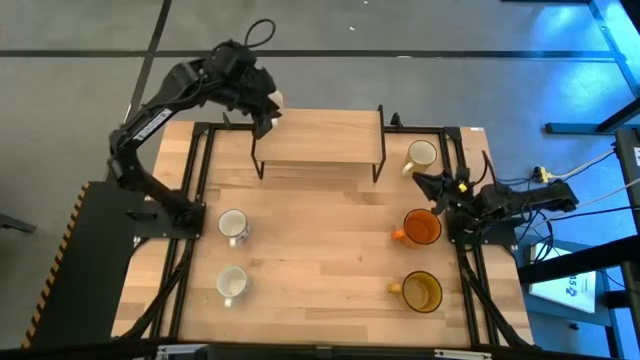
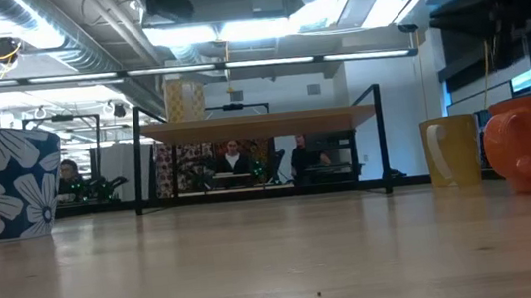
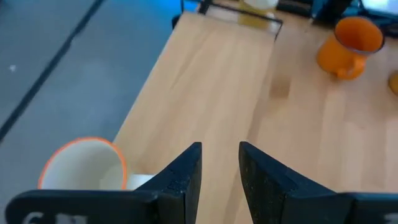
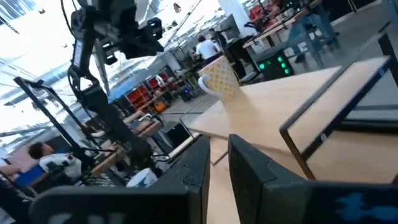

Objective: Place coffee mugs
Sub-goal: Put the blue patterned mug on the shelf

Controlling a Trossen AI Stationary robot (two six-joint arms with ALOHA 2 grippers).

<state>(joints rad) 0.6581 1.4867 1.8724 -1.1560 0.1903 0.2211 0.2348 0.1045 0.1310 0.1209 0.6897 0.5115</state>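
The left arm reaches up and forward — its left gripper [image 1: 268, 108] raised, fingers nearly closed. The right arm is held up at the right edge, right gripper [image 1: 428, 184] fingers nearly together.

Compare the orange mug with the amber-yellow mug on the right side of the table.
The orange mug is solid orange and opaque; the amber-yellow mug is see-through. The orange mug stands right beside the right gripper, while the amber-yellow mug sits apart from it, toward the table's front edge. Both stand upright, mouths up, with their handles pointing toward the table's middle.
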